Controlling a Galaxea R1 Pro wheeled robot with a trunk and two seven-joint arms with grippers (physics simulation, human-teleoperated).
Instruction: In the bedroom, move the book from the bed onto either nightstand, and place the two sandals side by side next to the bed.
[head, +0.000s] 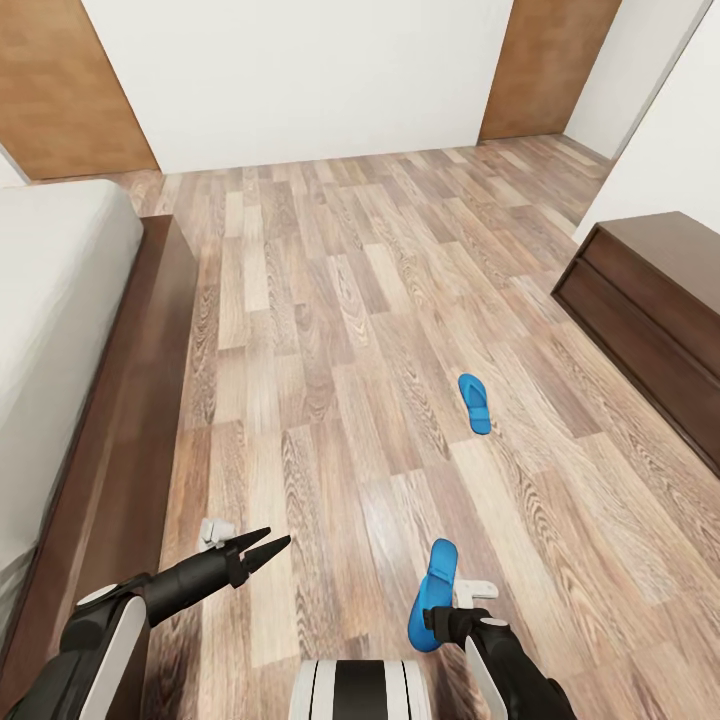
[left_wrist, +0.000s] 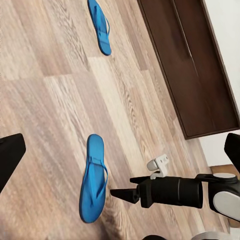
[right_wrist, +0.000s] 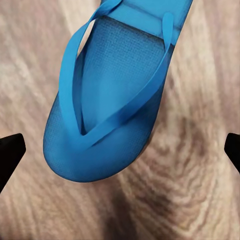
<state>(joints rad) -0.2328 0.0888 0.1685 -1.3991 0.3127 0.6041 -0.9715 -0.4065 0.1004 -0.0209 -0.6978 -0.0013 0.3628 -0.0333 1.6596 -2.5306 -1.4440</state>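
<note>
Blue foam sandal (right_wrist: 107, 95), judged light and flexible, is best gripped at its edge. Right gripper (head: 448, 622) is spread wide over it, empty; left gripper (head: 268, 546) holds nothing.

Bright, even light, soft shadows, sharp render; slight floor (head: 380, 330) blur close up.

2 blue sandals lie on the plank floor (head: 330, 330), the far sandal (head: 474, 403) well apart from the near sandal (head: 433, 593). The bed (head: 120, 420) runs along the left.
</note>
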